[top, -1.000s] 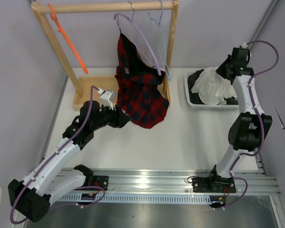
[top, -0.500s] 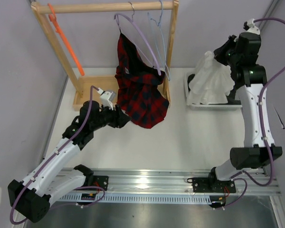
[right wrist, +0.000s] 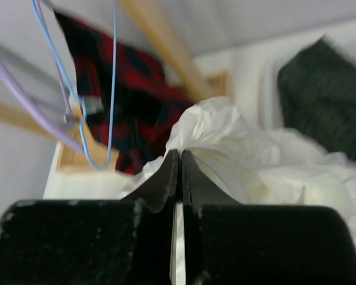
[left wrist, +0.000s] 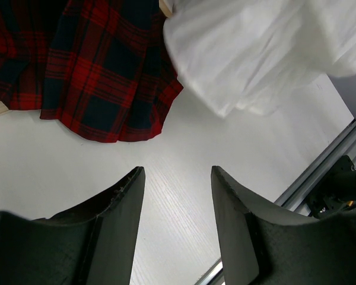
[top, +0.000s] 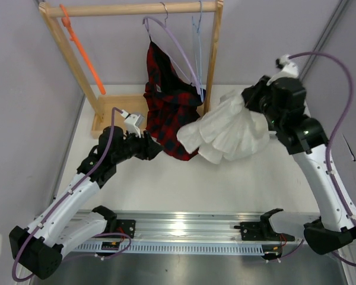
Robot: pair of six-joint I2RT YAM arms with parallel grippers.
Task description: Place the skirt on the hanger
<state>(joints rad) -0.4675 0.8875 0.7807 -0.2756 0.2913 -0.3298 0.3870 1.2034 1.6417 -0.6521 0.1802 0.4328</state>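
Skirt (top: 228, 133) is clamped at one end by R gripper (right wrist: 177, 172), jaws pressed together on fabric, and is hung in mid-air just beside plaid garment (top: 175, 113). Orange hanger (top: 83, 50) is hooked at L end of wooden rack (top: 130, 9), well apart from skirt. L gripper (left wrist: 177, 172) is held w/ jaws apart, nothing gripped.

The left gripper's (left wrist: 178, 172) two dark fingers (left wrist: 115, 208) rise from the bottom edge with a wide gap and nothing between them, over the white table (left wrist: 47, 160). Above them on the left the plaid garment (left wrist: 101, 65) reaches the table with its hem, and the white skirt (left wrist: 255, 47) fills the upper right, just beside it. A metal rail (left wrist: 338, 160) crosses the lower right corner
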